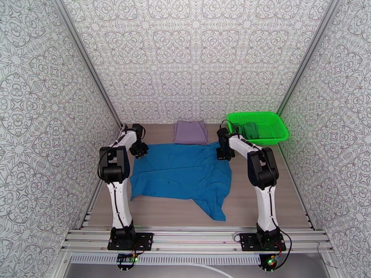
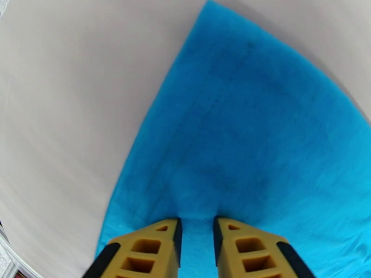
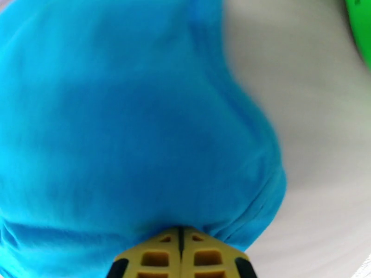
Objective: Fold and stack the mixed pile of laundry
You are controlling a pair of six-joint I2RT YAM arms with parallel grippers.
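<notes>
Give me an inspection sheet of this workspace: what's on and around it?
Surface: pale table.
Job's things: blue garment spread mid-table; lavender garment folded behind it; dark green garment in the basket.
Clutter: bright green mesh basket, far right.
Grippers: left gripper, fingers slightly open over the blue garment's far left corner; right gripper, fingers closed on its far right corner.
Cables: cables by the right arm's base.
Surroundings: patterned walls on three sides.
</notes>
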